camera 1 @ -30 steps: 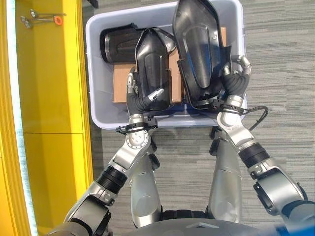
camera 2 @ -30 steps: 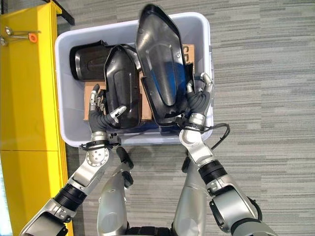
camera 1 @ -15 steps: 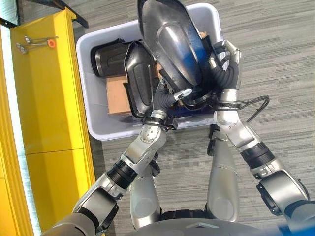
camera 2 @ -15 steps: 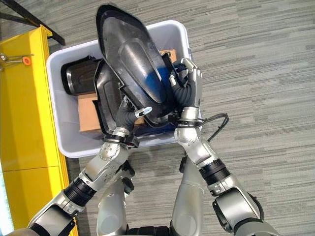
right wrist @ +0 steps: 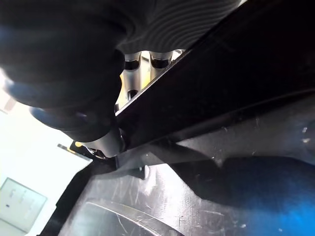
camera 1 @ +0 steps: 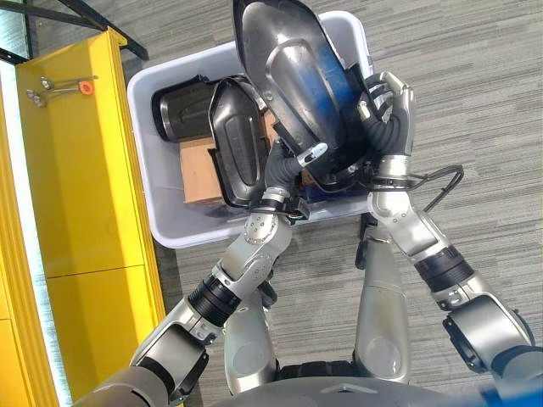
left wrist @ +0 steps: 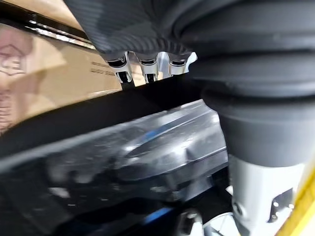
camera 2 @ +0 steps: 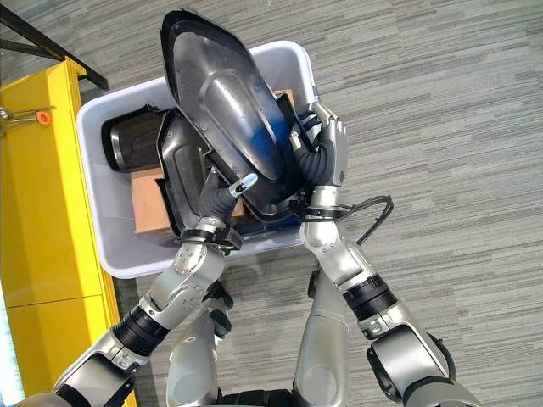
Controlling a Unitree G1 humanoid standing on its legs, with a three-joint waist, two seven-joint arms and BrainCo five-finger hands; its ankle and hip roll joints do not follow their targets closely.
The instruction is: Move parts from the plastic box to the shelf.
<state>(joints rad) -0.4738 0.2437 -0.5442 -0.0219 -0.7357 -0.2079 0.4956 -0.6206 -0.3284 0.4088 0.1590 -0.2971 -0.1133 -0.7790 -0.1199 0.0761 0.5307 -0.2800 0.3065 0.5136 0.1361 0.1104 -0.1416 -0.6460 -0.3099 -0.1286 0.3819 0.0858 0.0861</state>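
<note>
The large shell part (camera 1: 293,80) is glossy black with a blue sheen on its inner face. The smaller shell part (camera 1: 233,140) and the cylindrical part (camera 1: 178,106) are black. The cardboard box (camera 1: 197,168) is brown with printed markings. The plastic box (camera 1: 148,182) is pale lavender-white, the shelf (camera 1: 81,178) bright yellow, and the carpet floor (camera 1: 475,93) grey with fine stripes.

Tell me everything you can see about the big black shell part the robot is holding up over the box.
The large black shell part is glossy moulded plastic, elongated and tapering to a rounded end, with a raised rim, a domed centre and a blue sheen. It is tilted above the plastic box. The right hand is curled round its edge, and the left hand is open at its lower end. It overlaps a smaller black shell.
</note>
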